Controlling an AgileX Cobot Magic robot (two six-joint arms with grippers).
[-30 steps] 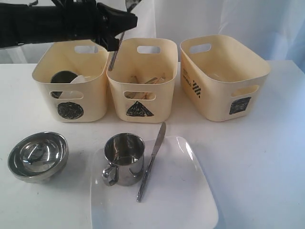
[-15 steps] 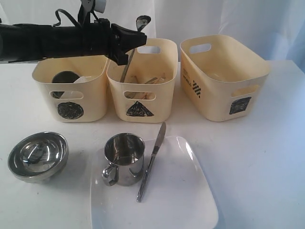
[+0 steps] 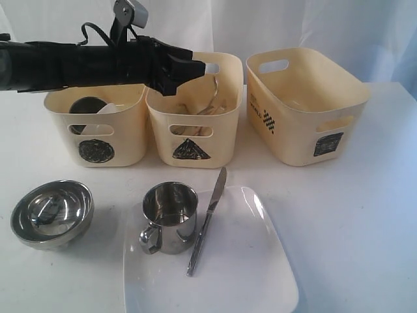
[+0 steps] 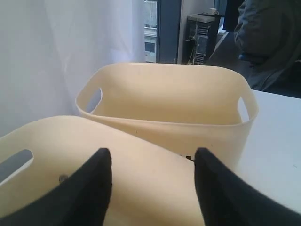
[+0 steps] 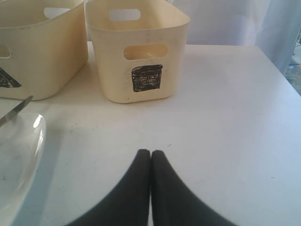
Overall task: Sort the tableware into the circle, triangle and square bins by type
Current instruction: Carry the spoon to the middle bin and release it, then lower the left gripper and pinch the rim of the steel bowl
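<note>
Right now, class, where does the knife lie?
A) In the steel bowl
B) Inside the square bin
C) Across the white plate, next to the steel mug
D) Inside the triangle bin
C: the knife rests across the white plate just beside the steel mug, its tip reaching past the plate's rim toward the triangle bin.

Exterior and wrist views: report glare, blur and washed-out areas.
Exterior view: the spoon in the triangle bin looks motion-smeared; the steel bowl and mug carry bright glints. Left wrist view: the near fingers are soft, the curtain washed out. Right wrist view: glare on the plate's edge, the top right washed out, otherwise sharp.
</note>
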